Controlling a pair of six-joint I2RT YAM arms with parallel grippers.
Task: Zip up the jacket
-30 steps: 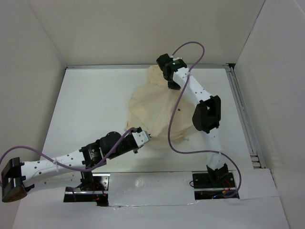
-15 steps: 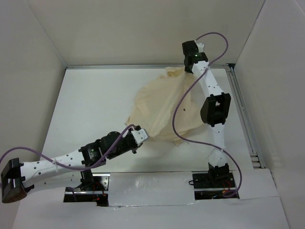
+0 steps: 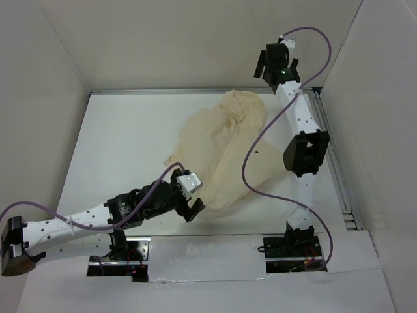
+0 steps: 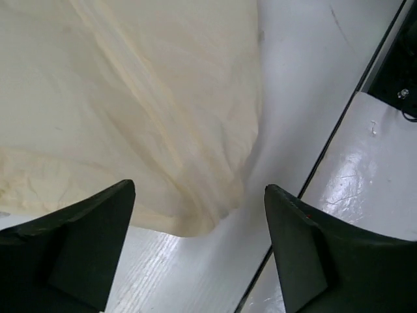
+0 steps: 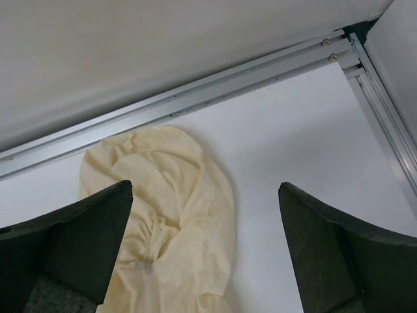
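The cream jacket [image 3: 218,153] lies spread on the white table, hood [image 5: 163,189] toward the back wall and hem [image 4: 130,117] toward the arms. A small dark speck [image 3: 258,154] shows on its right side. My left gripper [image 3: 191,203] hovers at the hem's near corner, open, with only cloth edge and table between its fingers [image 4: 78,248]. My right gripper [image 3: 273,65] is raised high by the back wall, above and to the right of the hood. It is open and empty [image 5: 205,187], with table and hood far below.
An aluminium rail [image 5: 195,98] runs along the back wall and another [image 3: 329,150] down the right side. The table's near edge with a dark gap [image 4: 326,156] lies just in front of the left gripper. Purple cables [image 3: 251,163] loop over the jacket's right side.
Both grippers have opened and let go of the jacket. The right arm rose up and back to the right; the left moved toward the near edge. The jacket settled, shifted right.
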